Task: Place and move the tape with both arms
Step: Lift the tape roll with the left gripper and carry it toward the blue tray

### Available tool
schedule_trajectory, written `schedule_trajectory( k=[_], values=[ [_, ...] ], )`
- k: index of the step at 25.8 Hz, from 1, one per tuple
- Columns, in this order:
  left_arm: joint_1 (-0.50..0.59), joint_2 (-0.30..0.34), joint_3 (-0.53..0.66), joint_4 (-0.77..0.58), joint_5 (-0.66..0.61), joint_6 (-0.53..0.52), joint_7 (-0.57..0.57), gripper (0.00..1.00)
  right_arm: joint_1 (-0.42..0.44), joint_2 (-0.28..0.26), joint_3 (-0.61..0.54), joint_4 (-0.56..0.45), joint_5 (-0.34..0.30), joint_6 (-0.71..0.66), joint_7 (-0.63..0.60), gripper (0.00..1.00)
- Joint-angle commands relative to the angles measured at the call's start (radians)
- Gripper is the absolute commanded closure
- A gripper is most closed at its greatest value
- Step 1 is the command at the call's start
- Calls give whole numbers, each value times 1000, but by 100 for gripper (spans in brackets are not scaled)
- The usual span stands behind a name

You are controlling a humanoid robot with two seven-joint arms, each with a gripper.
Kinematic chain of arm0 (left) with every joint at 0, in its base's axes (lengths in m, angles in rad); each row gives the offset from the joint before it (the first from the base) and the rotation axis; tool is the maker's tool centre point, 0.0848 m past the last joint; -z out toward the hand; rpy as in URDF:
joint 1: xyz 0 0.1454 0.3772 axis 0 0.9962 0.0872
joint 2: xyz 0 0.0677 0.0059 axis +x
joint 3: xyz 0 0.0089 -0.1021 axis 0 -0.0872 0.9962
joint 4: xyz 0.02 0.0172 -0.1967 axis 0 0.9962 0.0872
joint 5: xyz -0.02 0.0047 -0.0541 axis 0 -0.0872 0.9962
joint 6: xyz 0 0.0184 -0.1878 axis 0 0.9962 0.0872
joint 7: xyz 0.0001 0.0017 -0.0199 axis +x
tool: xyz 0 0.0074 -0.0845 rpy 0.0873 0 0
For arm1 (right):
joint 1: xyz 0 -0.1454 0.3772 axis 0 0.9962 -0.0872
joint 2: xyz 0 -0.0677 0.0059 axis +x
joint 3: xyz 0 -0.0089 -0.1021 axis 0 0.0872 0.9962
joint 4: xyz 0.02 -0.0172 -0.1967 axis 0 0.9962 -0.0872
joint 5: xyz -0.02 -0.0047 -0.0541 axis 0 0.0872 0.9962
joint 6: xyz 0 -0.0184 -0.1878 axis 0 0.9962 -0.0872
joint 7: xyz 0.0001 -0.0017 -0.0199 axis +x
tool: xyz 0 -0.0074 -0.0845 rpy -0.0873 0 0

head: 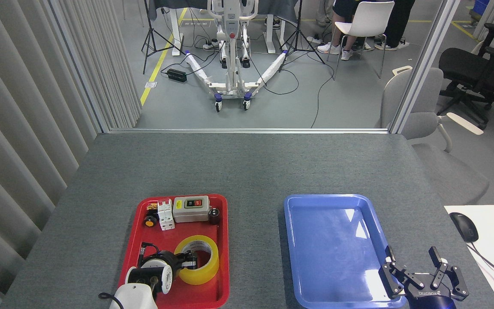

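On the left of the grey desk sits the red tray, carrying a few small electrical parts along its far edge — an orange-capped button, a white breaker and a grey switch box. The tape lies flat in the near half of that tray, its yellow roll just beside the right rim. The left claw reaches in from the near left and sits at the roll's left wall, with dark fingers against the core side; whether they are pinching the wall or only touching it cannot be told, since the claw is small and dark from above. If the grip is shallow, the roll could tip or slip out on lifting, and a sideways pull might drag it against the tray rim or nudge the small parts beyond it. To the right, well apart, lies the blue tray, bare and glossy. The right claw hovers over that tray's near right corner, fingers spread with nothing between them. Any handover between the arms risks a drop if one claw lets go before the other has closed firmly — the smooth roll offers little to catch on.
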Motion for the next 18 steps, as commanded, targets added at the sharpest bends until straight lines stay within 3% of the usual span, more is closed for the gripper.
schedule_trajectory(
  k=[1, 5, 12, 14, 16, 18],
  values=[
    [2, 10, 4, -3, 0, -50, -4, 65, 0, 1, 0, 1, 0, -1, 0, 0],
    [6, 14, 15, -14, 6, -139, -13, 100, -2, 1, 0, 7, 0, -2, 0, 0],
    [13, 7, 102, -88, 23, -162, -63, 100, -5, -1, 0, 7, 0, -2, 0, 0],
    [40, -4, 153, -148, 141, -156, -65, 100, -5, -1, 0, 7, 0, -2, 0, 0],
    [80, -21, 211, -198, 368, -148, -66, 100, -6, -2, 0, 7, 0, -2, 0, 0],
    [109, -26, 232, -235, 494, -140, -80, 100, -6, -2, 0, 7, 0, -2, 0, 0]
  ],
)
